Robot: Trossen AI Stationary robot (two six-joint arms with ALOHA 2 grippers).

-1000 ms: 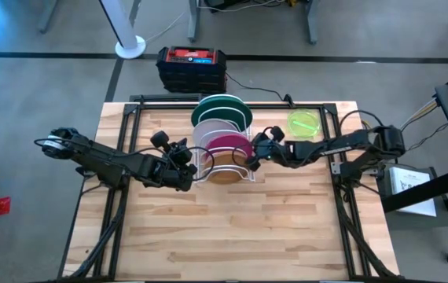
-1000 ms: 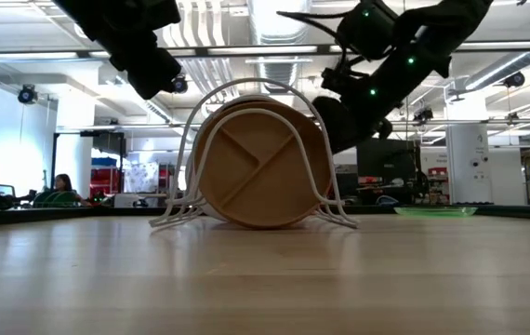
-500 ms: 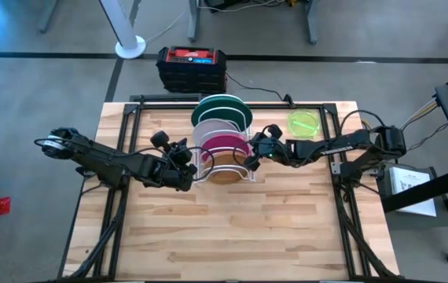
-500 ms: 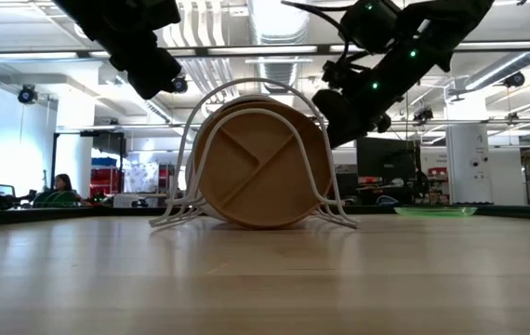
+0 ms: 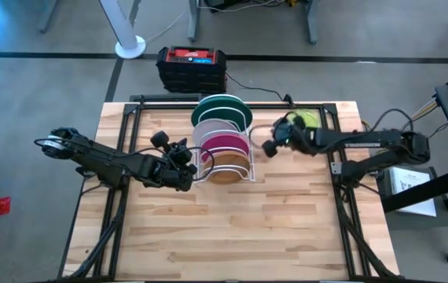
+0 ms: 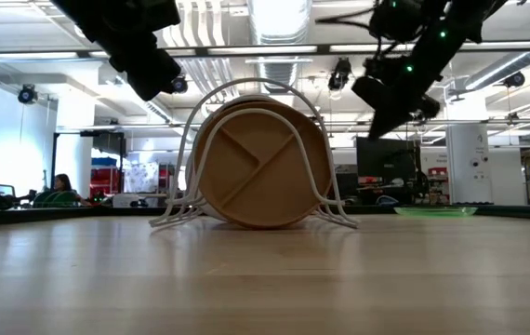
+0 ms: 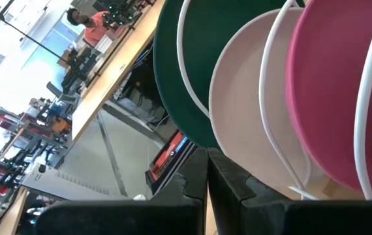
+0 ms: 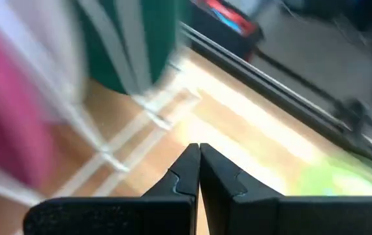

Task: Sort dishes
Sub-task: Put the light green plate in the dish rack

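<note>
the right gripper (image 5: 269, 148) hangs with its fingers pressed together on nothing, just beside the right side of the white wire dish rack (image 5: 244, 161), near the far edge of the wooden tabletop (image 5: 232, 228). its wrist view shows the two dark fingertips (image 8: 199, 156) meeting in a point. the left gripper (image 5: 189, 174) sits at the rack's left side, its fingers closed too and empty.

from above, four plates stand upright in the rack: large dark green round plastic plate (image 5: 222, 107), white round plate (image 5: 213, 128), magenta pink round plate (image 5: 228, 145), brown divided round plate (image 5: 225, 174). the small translucent lime-green plate (image 5: 306, 119) lies flat towards the far right corner, partly under the right arm.

the low view shows only the brown plate's divisions (image 6: 260, 166). no writing is legible anywhere.
</note>
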